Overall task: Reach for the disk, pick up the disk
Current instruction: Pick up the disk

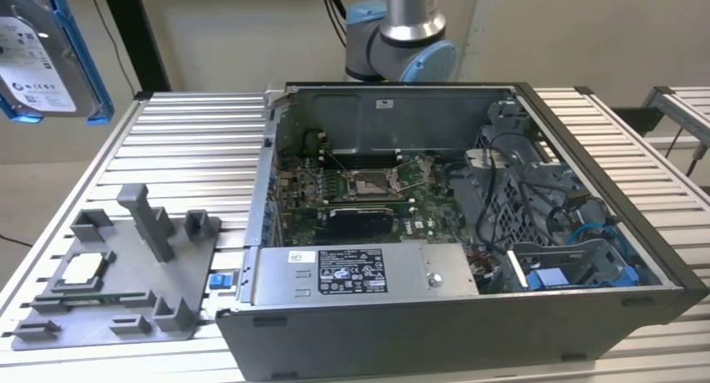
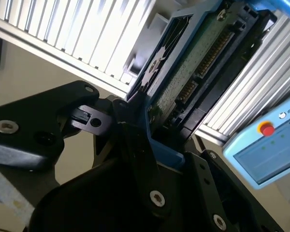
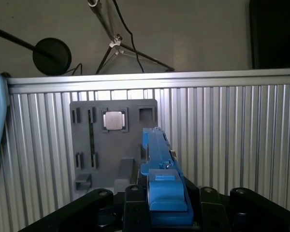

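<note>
One disk (image 1: 39, 55) hangs high at the exterior view's left, well above the slatted table (image 1: 189, 142). Its label faces the camera and blue rails run along its edges. Below it a grey fixture plate (image 1: 122, 275) lies on the table with a small square chip (image 1: 80, 269) seated in it. Further right stands the open computer case (image 1: 444, 233), the arm's base (image 1: 401, 42) behind it. In the second wrist view the gripper (image 2: 159, 140) is closed narrow on the disk, its black fingers (image 2: 135, 145) apparently pressing the blue rails.
</note>
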Robot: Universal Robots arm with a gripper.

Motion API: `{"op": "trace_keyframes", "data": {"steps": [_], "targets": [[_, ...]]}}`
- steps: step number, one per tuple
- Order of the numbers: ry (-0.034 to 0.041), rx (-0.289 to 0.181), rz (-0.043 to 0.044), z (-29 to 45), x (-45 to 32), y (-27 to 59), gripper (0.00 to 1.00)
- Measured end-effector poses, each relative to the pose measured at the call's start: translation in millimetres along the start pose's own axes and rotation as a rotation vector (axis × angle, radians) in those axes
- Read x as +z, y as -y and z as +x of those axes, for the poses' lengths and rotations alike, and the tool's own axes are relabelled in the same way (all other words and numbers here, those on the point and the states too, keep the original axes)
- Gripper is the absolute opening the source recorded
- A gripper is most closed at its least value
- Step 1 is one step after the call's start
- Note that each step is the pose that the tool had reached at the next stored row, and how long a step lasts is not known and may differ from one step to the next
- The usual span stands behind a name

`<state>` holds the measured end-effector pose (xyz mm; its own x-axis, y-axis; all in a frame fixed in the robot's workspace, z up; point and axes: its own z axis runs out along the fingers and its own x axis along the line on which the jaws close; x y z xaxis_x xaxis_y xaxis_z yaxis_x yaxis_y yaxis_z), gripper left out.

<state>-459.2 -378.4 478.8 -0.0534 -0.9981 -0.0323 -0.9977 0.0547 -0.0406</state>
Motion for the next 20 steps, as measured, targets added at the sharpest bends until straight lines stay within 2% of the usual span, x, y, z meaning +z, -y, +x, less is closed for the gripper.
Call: {"op": "trace_keyframes", "data": {"steps": [20], "targets": [[-0.0001,0.0,-0.0009,-1.6,1.3,30.6,0.0]]}}
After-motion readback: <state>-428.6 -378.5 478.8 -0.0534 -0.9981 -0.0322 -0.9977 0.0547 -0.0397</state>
